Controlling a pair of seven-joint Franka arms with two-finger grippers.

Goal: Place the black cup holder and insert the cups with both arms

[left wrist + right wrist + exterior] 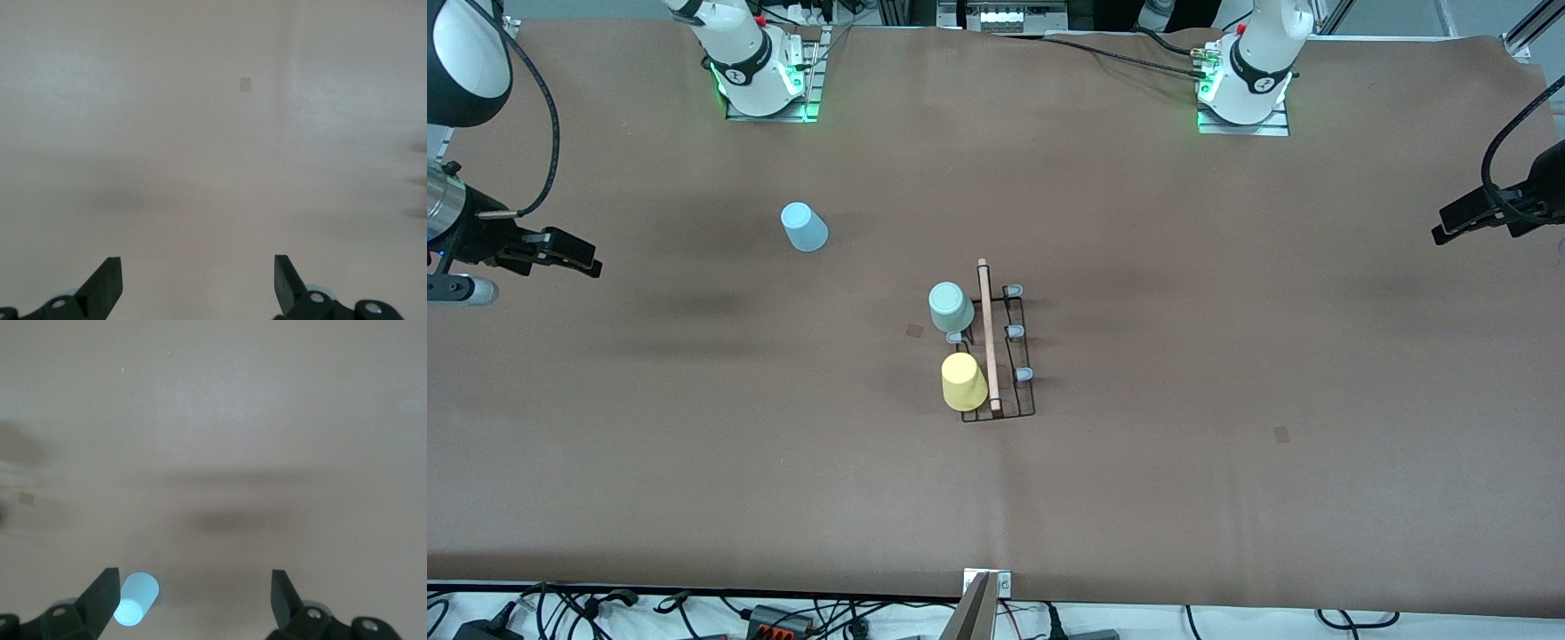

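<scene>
Rack: black cup holder [1000, 342] on counter [1227, 444], mint cup [951, 307] and yellow cup [963, 381] on pegs.
Blue cup [805, 228]: apart, toward right arm's end.
Left tool [198, 283]: wide open, empty, over bare counter.
Right tool [189, 600]: wide open, empty, over counter near blue cup.

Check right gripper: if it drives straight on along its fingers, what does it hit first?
Probably bare table. The right gripper is open, and nothing stands between its fingers. The light blue cup sits just off that line beside one finger. Depth unclear.
</scene>
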